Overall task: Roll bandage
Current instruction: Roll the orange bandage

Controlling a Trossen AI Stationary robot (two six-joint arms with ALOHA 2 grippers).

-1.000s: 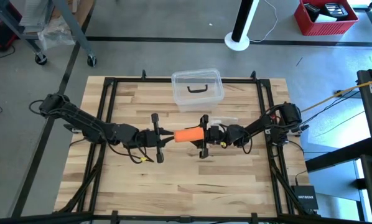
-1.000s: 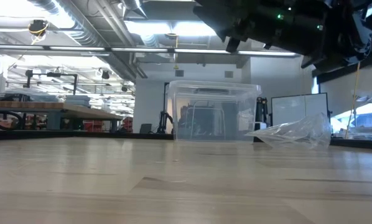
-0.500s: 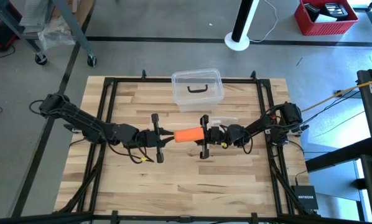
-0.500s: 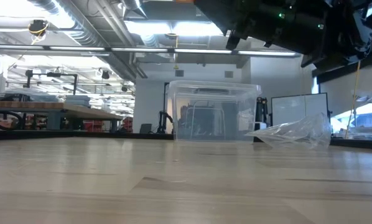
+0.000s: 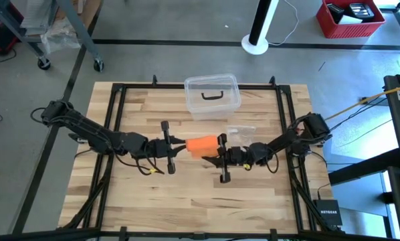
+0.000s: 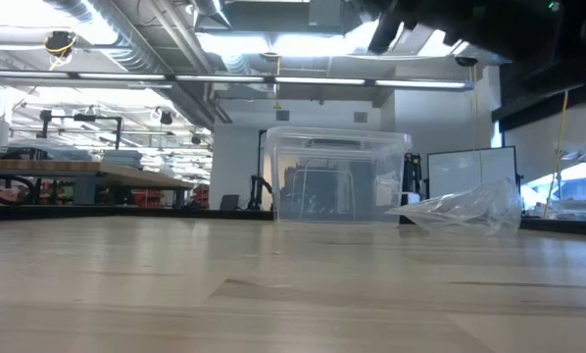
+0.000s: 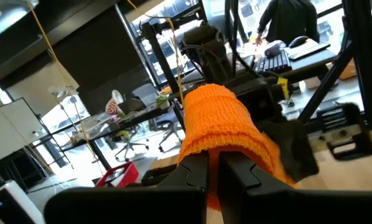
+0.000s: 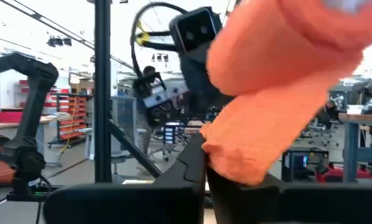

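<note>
Because both grippers pinch the same orange bandage roll [image 5: 201, 144] in mid-air over the middle of the tabletop [image 5: 186, 201], any uneven pull could, I judge, loosen the winding or tug an end free. The left gripper [image 5: 178, 145] reaches in level from the left edge, clamped on one end; the right gripper [image 5: 213, 154] reaches from the right edge, clamped on the other.

Grey concrete floor [image 5: 160, 27], ceiling lights [image 6: 264, 44]

"NETGEAR" is printed on the black box [image 5: 328, 215].
</note>
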